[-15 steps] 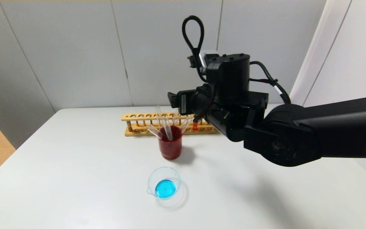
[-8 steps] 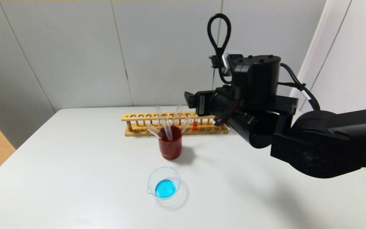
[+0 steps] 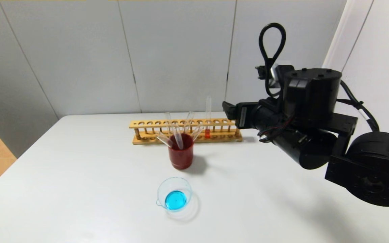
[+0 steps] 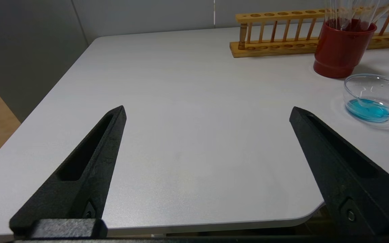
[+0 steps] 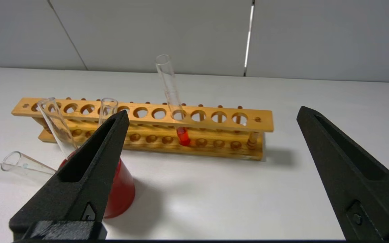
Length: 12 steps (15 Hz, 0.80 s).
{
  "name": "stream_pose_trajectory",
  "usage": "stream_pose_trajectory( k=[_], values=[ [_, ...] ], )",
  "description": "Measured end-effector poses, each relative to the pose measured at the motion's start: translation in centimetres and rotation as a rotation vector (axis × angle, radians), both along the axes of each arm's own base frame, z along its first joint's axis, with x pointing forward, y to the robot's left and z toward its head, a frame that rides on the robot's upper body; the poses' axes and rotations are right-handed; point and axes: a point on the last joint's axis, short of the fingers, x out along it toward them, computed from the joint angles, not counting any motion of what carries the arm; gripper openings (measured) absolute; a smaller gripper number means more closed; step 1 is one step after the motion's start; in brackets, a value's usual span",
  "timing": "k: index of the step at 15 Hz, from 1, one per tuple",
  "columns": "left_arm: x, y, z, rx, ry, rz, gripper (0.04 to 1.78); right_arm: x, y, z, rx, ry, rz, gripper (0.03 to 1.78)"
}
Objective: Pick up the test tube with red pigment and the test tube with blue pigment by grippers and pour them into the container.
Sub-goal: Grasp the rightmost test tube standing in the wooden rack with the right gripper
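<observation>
The test tube with red pigment (image 3: 208,116) (image 5: 171,91) stands upright in the wooden rack (image 3: 154,124) (image 5: 214,150), orange-red liquid at its bottom. My right gripper (image 3: 230,110) (image 5: 212,111) hangs open to the right of the rack, level with the tube's upper part and clear of it, nothing between its fingers. The container (image 3: 174,193) (image 4: 375,96), a low clear glass dish, sits nearer the front and holds blue liquid. No test tube with blue pigment shows. My left gripper (image 4: 207,108) is open over the table's near left corner and is absent from the head view.
A dark red cup (image 3: 181,152) (image 4: 340,50) (image 5: 122,189) stands between rack and container with several colourless tubes (image 3: 177,133) (image 5: 56,125) leaning out of it. The white table (image 3: 79,175) ends at a grey wall behind the rack.
My right arm has swung to the right, away from the rack's middle. The tube with red pigment, partly covered by the arm before, now stands in full view. The gripper stayed open.
</observation>
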Motion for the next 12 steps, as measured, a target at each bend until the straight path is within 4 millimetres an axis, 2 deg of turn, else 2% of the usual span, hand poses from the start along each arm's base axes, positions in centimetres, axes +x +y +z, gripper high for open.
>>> stream_pose_trajectory(
  k=[12],
  values=[
    [0.0, 0.0, 0.0, 0.000, 0.000, 0.000, 1.71, -3.4, -4.2, 2.5, 0.030, -0.053, -0.043, 1.74]
  ],
)
